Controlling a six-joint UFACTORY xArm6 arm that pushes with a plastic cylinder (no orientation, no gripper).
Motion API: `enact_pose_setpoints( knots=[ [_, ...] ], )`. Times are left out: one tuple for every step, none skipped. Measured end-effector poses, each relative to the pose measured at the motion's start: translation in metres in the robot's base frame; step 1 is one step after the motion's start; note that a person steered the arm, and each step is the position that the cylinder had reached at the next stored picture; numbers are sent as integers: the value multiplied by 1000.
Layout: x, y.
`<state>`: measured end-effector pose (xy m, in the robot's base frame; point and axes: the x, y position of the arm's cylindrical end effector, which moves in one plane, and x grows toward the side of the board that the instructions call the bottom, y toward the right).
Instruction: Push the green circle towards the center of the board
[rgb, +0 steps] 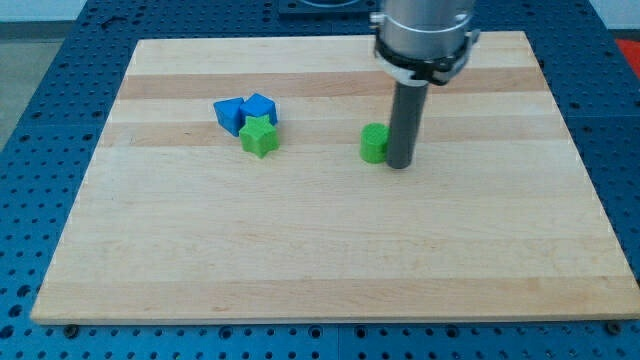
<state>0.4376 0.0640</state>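
The green circle (373, 143) is a short green cylinder standing on the wooden board (330, 260), a little above and to the right of the board's middle. My dark rod comes down from the view's top, and my tip (399, 164) rests on the board right against the circle's right side. The rod hides part of the circle's right edge.
A green star (259, 136) lies to the view's left of the circle. Two blue blocks touch it from above: a blue cube (260, 108) and a blue block (229, 115) of unclear shape. The board lies on a blue perforated table (40, 200).
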Motion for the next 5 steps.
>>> enact_pose_setpoints(
  knots=[
    [0, -22],
    [-13, -28],
    [-33, -7],
    [-37, -7],
    [-39, -32]
  ],
)
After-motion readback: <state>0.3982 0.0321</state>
